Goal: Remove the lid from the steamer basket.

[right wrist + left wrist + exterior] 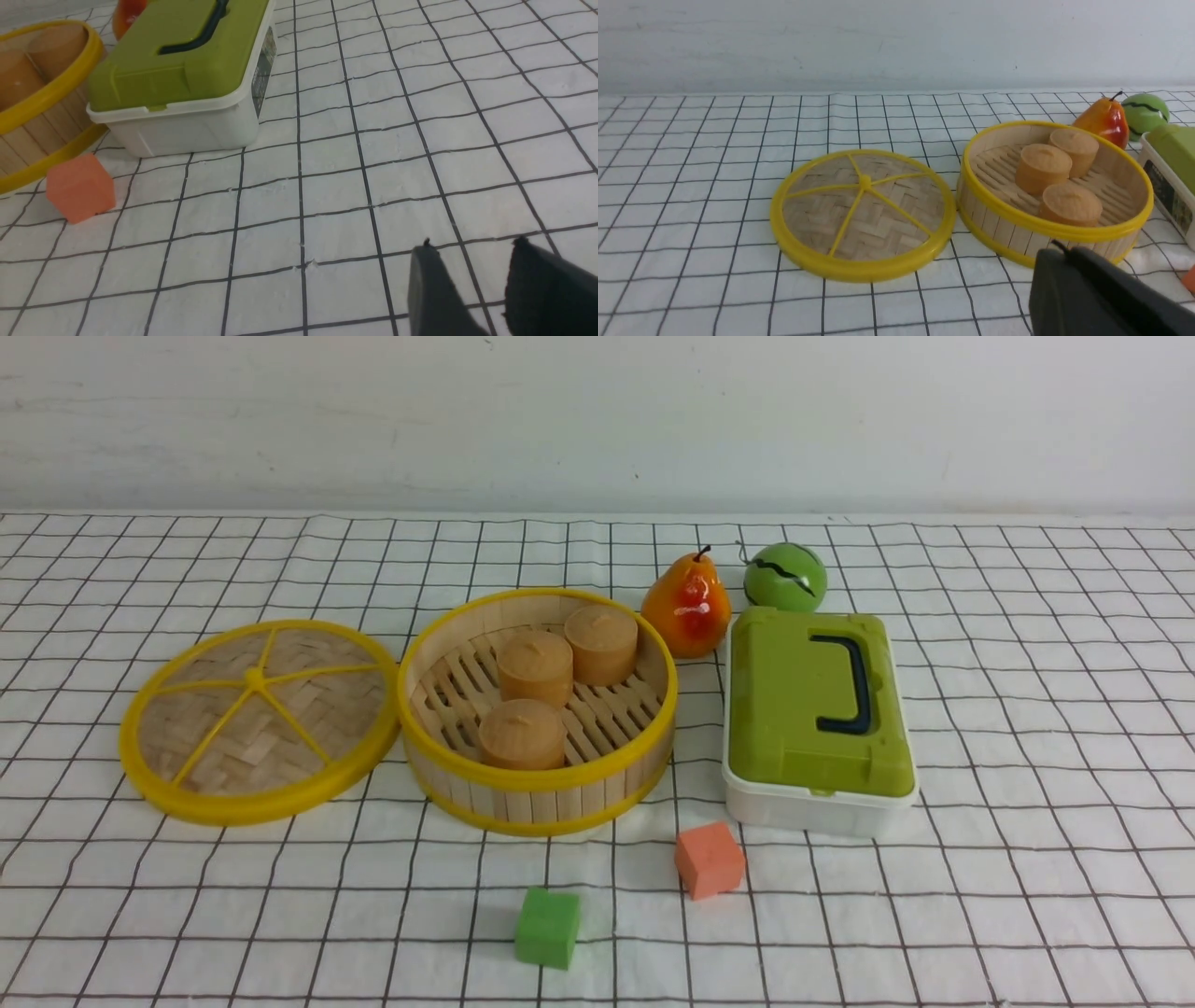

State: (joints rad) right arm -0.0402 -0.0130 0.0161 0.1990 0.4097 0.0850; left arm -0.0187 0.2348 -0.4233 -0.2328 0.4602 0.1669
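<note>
The lid [260, 721], a woven bamboo disc with a yellow rim and yellow spokes, lies flat on the cloth just left of the steamer basket [539, 793] and touches its rim. The basket stands uncovered with three tan round buns [535, 667] inside. From the left wrist camera, the lid [863, 214] and basket [1004, 228] show ahead of my left gripper [1059, 252], whose dark fingers are pressed together with nothing between them. My right gripper [472, 245] hangs open over bare cloth. Neither gripper shows in the front view.
A white box with a green lid and black handle [817, 719] stands right of the basket. Behind it are a pear [686, 607] and a green ball [784, 577]. An orange cube [709, 860] and a green cube [547, 927] lie on the checked cloth in front.
</note>
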